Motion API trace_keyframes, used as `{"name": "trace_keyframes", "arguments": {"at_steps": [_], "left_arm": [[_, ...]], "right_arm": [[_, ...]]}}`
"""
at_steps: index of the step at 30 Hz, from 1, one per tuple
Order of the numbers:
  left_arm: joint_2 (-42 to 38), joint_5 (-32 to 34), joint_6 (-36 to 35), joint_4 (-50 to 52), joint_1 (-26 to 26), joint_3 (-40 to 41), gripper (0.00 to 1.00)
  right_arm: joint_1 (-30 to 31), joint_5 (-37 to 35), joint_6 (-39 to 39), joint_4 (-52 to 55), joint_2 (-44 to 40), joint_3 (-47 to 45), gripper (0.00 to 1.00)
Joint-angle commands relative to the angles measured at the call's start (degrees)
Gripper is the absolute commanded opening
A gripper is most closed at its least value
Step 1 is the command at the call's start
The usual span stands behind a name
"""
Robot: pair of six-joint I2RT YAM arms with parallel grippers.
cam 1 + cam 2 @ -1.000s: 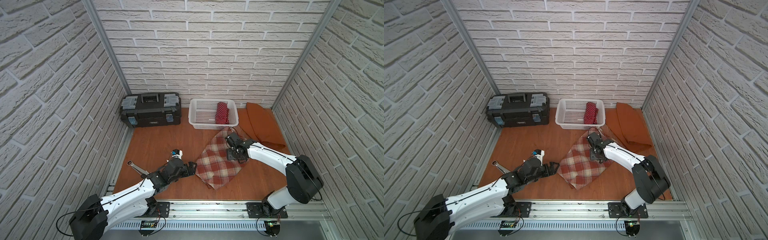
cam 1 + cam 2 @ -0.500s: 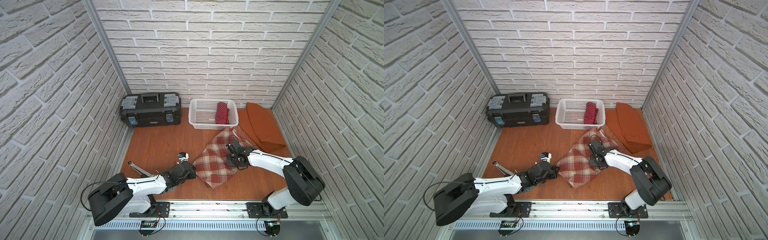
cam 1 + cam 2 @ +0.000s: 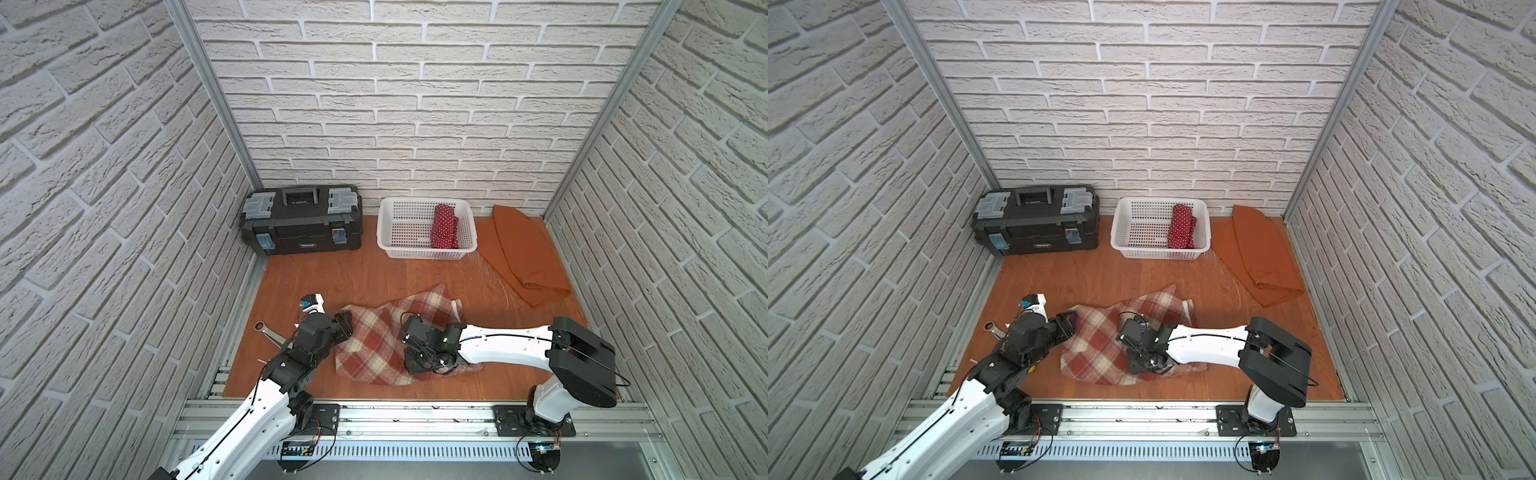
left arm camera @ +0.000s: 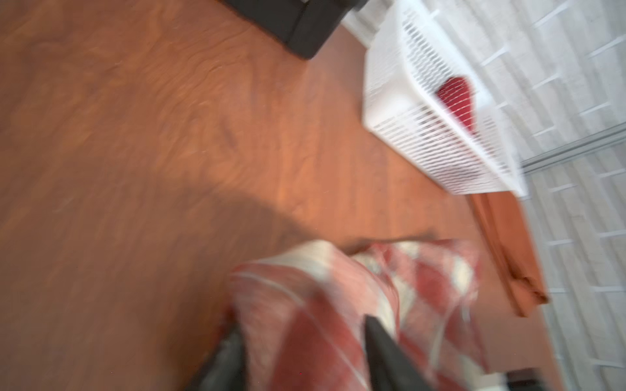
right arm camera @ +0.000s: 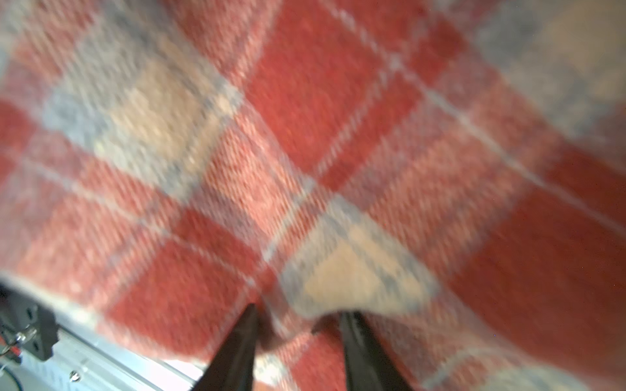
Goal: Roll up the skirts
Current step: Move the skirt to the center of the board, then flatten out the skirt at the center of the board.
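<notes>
Both my arms meet over the plaid skirt [image 3: 374,345], which lies crumpled and partly folded at the near middle of the wooden table [image 3: 353,278], as both top views show. My left gripper [image 3: 345,323] sits at the skirt's left edge. In the left wrist view its dark fingers [image 4: 382,352] stand apart with a bunched fold of plaid between them. The blur keeps me from telling whether they pinch the cloth or only straddle it.

My right gripper [image 3: 424,363] is down on the skirt's near right part, with its white arm reaching in from the right. In the right wrist view its fingertips [image 5: 244,338] are also apart, with a ridge of plaid between them, and again I cannot tell whether the cloth is clamped.

At the far side, the polka-dot skirt [image 3: 444,226] lies as a compact bundle in the right end of the white basket [image 3: 399,251]. The rust-orange skirt [image 3: 523,253] lies folded flat on the table just right of the basket. A black toolbox [image 3: 301,224] stands at the far left, and a wrench [image 3: 270,331] lies on the table just left of my left arm.
</notes>
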State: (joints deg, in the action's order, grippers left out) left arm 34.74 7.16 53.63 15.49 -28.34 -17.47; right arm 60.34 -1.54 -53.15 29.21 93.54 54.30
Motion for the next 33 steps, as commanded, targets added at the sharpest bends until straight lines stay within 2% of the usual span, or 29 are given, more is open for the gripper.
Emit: {"name": "trace_keyframes", "arguments": {"at_steps": [1, 2, 6, 10, 13, 17, 23, 27, 30, 33], "left_arm": [[2.2, -1.1, -2.9, 8.8, 0.5, -4.9, 0.89], [2.9, -0.2, -2.8, 10.4, 0.7, -6.0, 0.98], [3.4, -0.3, -0.2, 15.3, 1.2, -8.6, 0.98], [-0.6, -2.7, 5.7, 21.4, -0.5, -6.9, 0.98], [-3.5, -3.1, 11.7, 25.4, -5.5, -5.2, 0.98], [-1.9, -0.4, 21.0, 28.8, -16.2, -4.7, 0.98], [5.3, 5.9, 32.5, 34.5, -29.0, -7.0, 0.98], [6.4, 8.9, 39.6, 36.8, -33.2, -5.8, 0.98], [6.2, 9.0, 41.2, 36.1, -33.4, -4.6, 0.98], [7.2, 8.5, 42.2, 31.8, -33.4, -2.5, 0.98]], "right_arm": [[-1.0, -8.9, 3.0, 12.1, -4.1, 2.7, 0.5], [-0.9, -10.7, 2.8, 13.6, -6.2, 2.2, 0.52], [-0.9, -13.4, -1.7, 18.4, -13.9, -3.3, 0.53], [-1.1, -15.6, -9.9, 21.9, -25.6, -13.9, 0.56], [-1.1, -17.1, -15.2, 23.5, -34.1, -20.2, 0.59], [-1.5, -17.4, -17.5, 21.7, -41.1, -25.9, 0.62], [-4.6, -16.2, -10.7, 15.2, -38.4, -27.1, 0.63], [-5.7, -15.3, -5.7, 10.3, -34.2, -26.4, 0.6], [-8.0, -13.6, -2.6, 8.4, -31.6, -26.3, 0.51], [-9.1, -10.9, -1.4, 7.2, -31.1, -26.7, 0.33]]}}
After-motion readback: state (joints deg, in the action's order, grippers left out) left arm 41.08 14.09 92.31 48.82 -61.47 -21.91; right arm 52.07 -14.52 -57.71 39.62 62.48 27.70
